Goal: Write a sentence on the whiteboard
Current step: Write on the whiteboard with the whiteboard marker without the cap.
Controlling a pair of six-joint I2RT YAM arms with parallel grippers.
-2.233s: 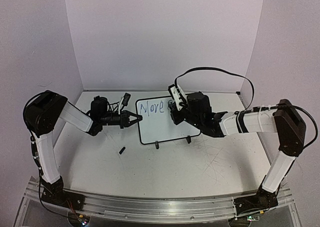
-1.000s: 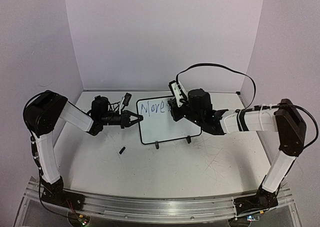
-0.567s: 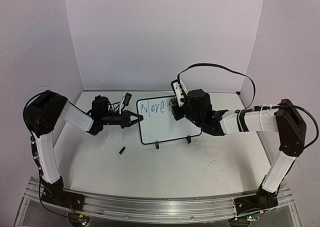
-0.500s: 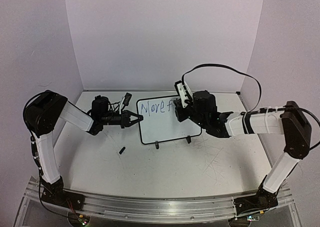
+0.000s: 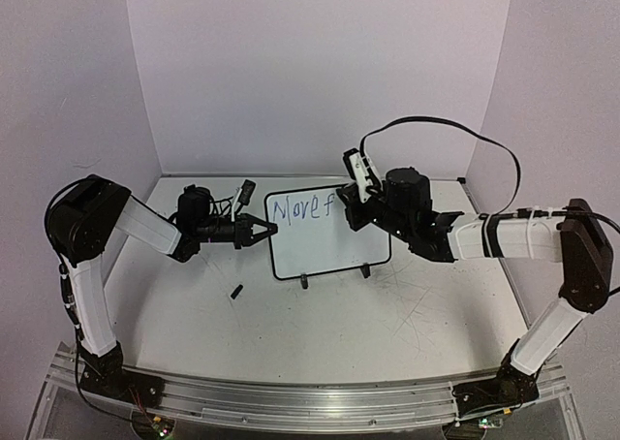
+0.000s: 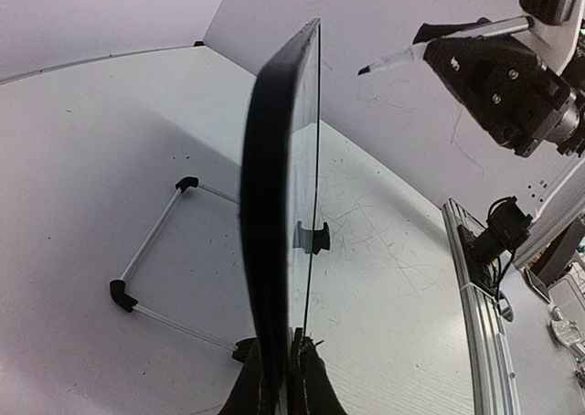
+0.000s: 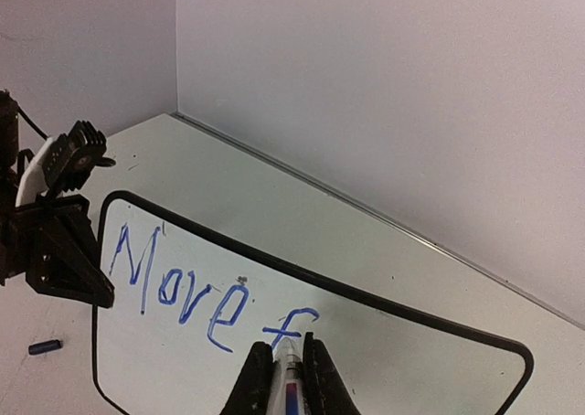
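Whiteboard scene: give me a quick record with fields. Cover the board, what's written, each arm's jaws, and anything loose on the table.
board: whiteboard propped up on its feet, wire stand behind it
writing: blue "Move f" along the top, rest of the board blank
left jaws: shut on the whiteboard's left edge
right jaws: shut on a marker, tip by the "f"; contact unclear
loose item: small dark piece on the table, in front of the board's left corner

Camera layout
Overhead is looking down from behind; both wrist cameras are facing the shared whiteboard [image 5: 325,244] up close.
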